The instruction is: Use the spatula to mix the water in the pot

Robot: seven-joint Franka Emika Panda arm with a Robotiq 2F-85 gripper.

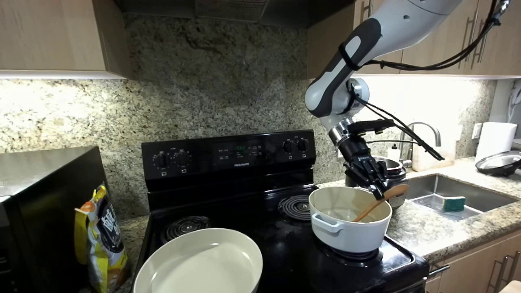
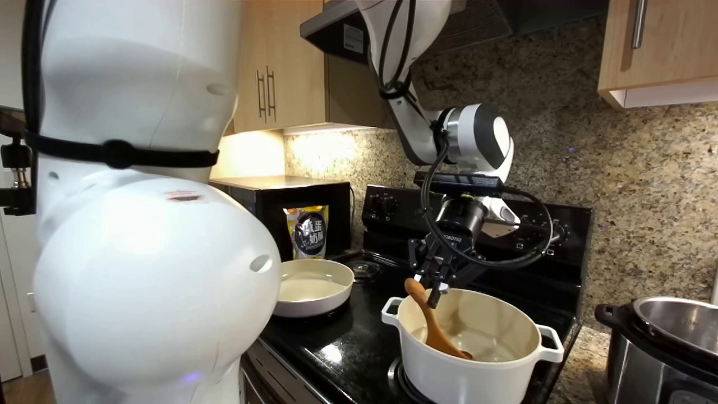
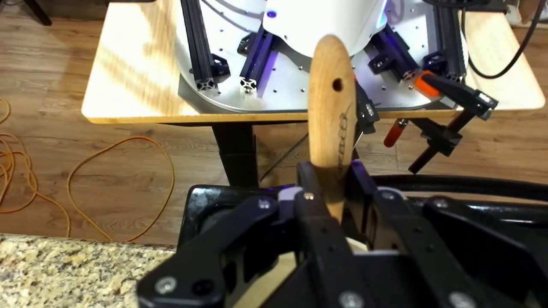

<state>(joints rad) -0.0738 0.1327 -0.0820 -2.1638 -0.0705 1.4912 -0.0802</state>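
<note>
Pinching the wooden spatula (image 2: 431, 324) in the 2-finger Robotiq gripper (image 3: 333, 173), held it tilted, lower end in the 2-handled white pot (image 2: 465, 381); had steel multicooker (image 2: 634, 365) nearby, shallow pan (image 2: 314, 307) across the stove (image 1: 285, 252), sponge (image 1: 454, 203) in the sink (image 1: 488, 195).

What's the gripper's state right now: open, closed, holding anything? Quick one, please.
Gripper: closed, holding the wooden spatula, whose lower end is down inside the white pot.
</note>
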